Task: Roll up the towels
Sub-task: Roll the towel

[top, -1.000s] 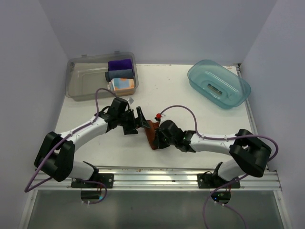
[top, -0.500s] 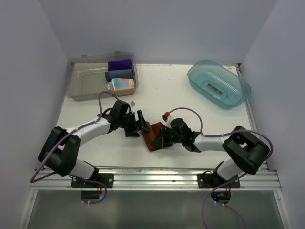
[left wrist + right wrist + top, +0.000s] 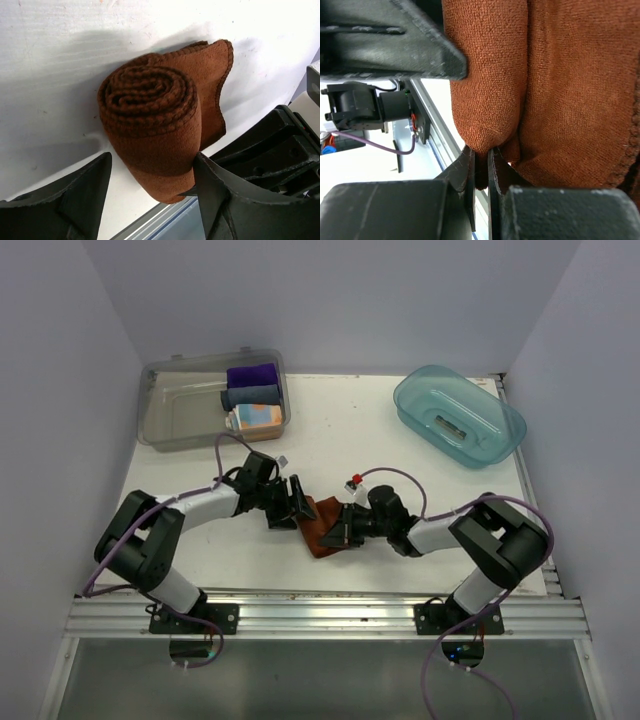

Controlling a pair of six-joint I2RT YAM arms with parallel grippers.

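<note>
At the back left of the white table a translucent grey plastic bin is set; a rolled purple cloth and a rolled grey-blue cloth are stacked at its right end. A translucent teal plastic tub is placed back right.

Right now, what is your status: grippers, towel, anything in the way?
Left gripper open, fingers astride the rust-brown towel. Right gripper shut on a fold of it. Towel mostly rolled. Both grippers crowd each other.

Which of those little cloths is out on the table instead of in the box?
The brown towel, rolled up on the table; the purple, grey-blue and patterned ones sit in the clear box.
</note>
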